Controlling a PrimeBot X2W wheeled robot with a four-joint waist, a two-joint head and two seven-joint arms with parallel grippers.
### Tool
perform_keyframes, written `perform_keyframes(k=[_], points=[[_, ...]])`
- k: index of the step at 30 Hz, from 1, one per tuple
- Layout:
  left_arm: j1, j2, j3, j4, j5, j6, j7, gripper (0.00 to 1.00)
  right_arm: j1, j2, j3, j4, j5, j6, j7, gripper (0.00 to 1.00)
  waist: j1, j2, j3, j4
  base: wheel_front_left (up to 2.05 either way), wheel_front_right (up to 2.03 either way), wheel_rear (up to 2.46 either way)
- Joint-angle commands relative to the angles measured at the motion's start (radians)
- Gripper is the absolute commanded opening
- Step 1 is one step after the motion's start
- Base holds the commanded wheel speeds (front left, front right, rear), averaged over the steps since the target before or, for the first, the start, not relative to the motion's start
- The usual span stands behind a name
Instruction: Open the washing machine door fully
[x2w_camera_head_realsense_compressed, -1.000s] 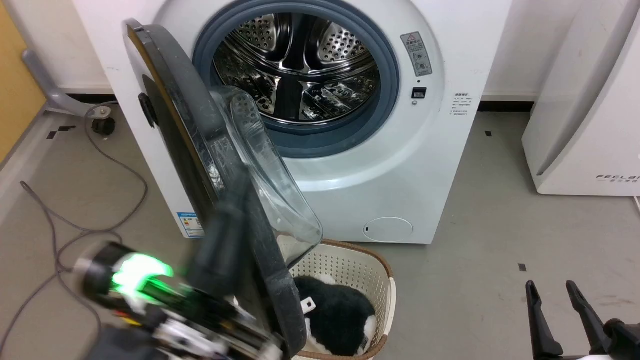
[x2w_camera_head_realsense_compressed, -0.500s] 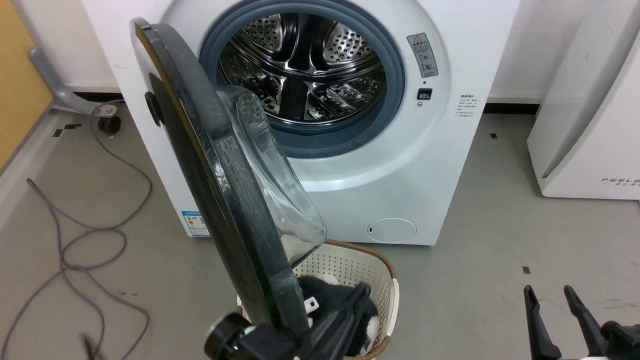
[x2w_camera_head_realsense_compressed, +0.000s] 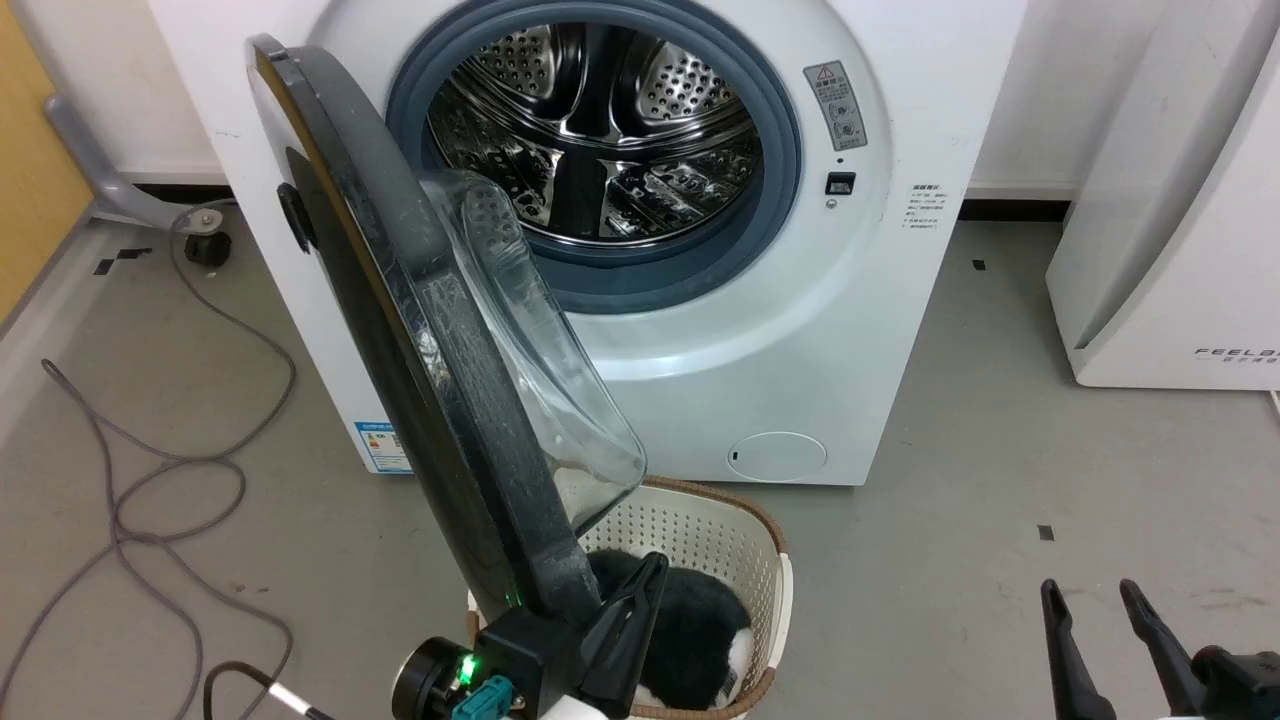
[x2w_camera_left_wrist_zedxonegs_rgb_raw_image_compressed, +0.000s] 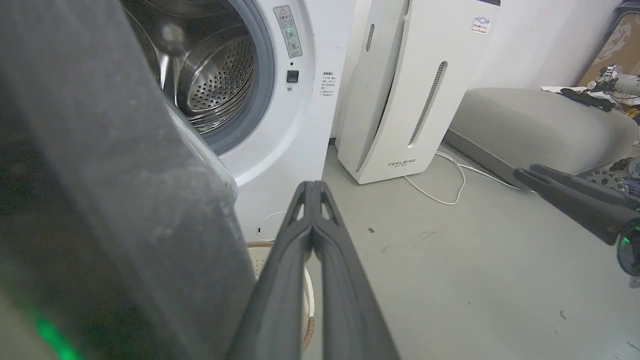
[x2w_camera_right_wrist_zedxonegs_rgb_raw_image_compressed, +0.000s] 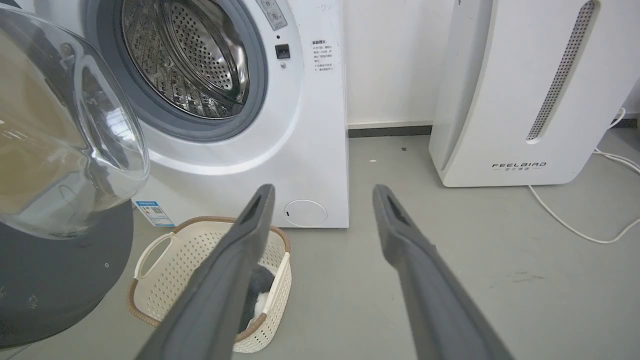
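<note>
The washing machine door (x2w_camera_head_realsense_compressed: 400, 300) stands about half open, swung out from the washing machine (x2w_camera_head_realsense_compressed: 850, 330) over the basket (x2w_camera_head_realsense_compressed: 765, 560) on the floor. The left pincer (x2w_camera_head_realsense_compressed: 652, 572), fingers pressed together, sits just beside the door's inner rim, placed, I'd say, to push it wider. The right pincer (x2w_camera_head_realsense_compressed: 1088, 592) hangs wide and empty.

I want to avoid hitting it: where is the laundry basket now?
In the head view the laundry basket stands on the floor at lower centre, just before the washing machine, partly hidden by the open washing machine door.
</note>
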Motion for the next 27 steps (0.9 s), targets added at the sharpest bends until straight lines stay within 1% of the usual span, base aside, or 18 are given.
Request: perform_keyframes(k=[1, 7, 15, 20, 21, 27], points=[[-0.017, -0.007, 0.01, 0.017, 0.005, 0.014, -0.015, 0.0, 0.013, 0.003, 0.002, 0.007, 0.012, 0.001, -0.001, 1.0, -0.0001, -0.0001, 0.001, -0.001, 0.0, 0.0, 0.0], [-0.013, -0.006, 0.03, 0.035, 0.005, 0.043, -0.036, 0.0, 0.013, 0.003, -0.001, 0.019, 0.013, 0.001, -0.004, 1.0, -0.0001, -0.0001, 0.003, 0.007, 0.0, 0.0, 0.0], [0.04, 0.007, 0.05, -0.013, 0.005, 0.086, -0.037, 0.0, 0.009, 0.003, -0.004, 0.036, 0.019, 0.001, -0.008, 1.0, -0.0001, -0.0001, 0.004, 0.043, 0.0, 0.0, 0.0], [0.087, 0.017, 0.066, -0.064, 0.002, 0.116, -0.037, 0.0, 0.007, 0.003, -0.008, 0.046, 0.022, 0.001, -0.01, 1.0, -0.0001, -0.0001, 0.005, 0.085, 0.0, 0.0, 0.0], [0.087, 0.017, 0.066, -0.064, 0.002, 0.116, -0.037, 0.0, 0.007, 0.003, -0.008, 0.046, 0.022, 0.001, -0.01, 1.0, -0.0001, -0.0001, 0.005, 0.085, 0.0, 0.0, 0.0], [0.12, 0.032, 0.094, -0.112, 0.001, 0.147, -0.042, 0.0, -0.001, 0.003, -0.012, 0.052, 0.022, 0.001, -0.012, 1.0, -0.0001, -0.0001, 0.008, 0.157, 0.0, 0.0, 0.0]])
